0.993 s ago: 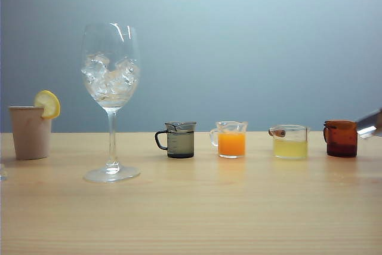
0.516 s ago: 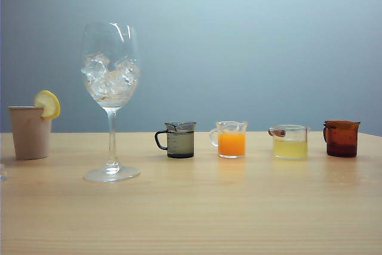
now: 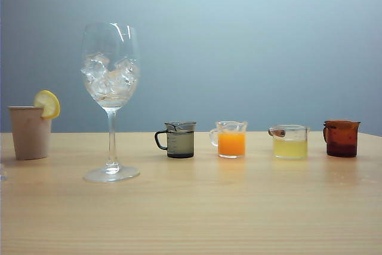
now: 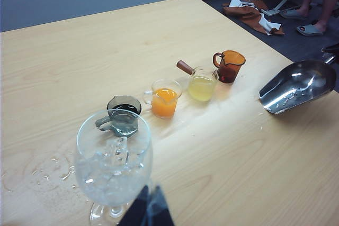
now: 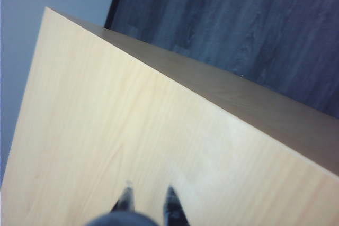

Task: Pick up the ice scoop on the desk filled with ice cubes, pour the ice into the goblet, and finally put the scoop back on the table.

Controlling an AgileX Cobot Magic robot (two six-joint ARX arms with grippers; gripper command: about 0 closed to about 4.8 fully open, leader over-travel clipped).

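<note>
The goblet (image 3: 111, 88) stood with the ice cubes (image 3: 110, 76) already in its bowl, so the pour looked done. The ice scoop (image 4: 299, 86) sat empty at the table (image 3: 239, 207) edge, past the row of small jugs (image 4: 204, 83) from the goblet, apparently being returned. The left gripper (image 4: 146, 207) hung closed and empty just beside the goblet, out of the way. The right gripper (image 5: 149, 200), far from the goblet, showed a narrow gap; whether it gripped the handle could not be told. A second earlier the scoop's tip had shown beyond the farthest jug; now it was gone

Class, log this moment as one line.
ice cubes in goblet; ice scoop empty, near table edge; left tool by goblet; right tool over table
</note>
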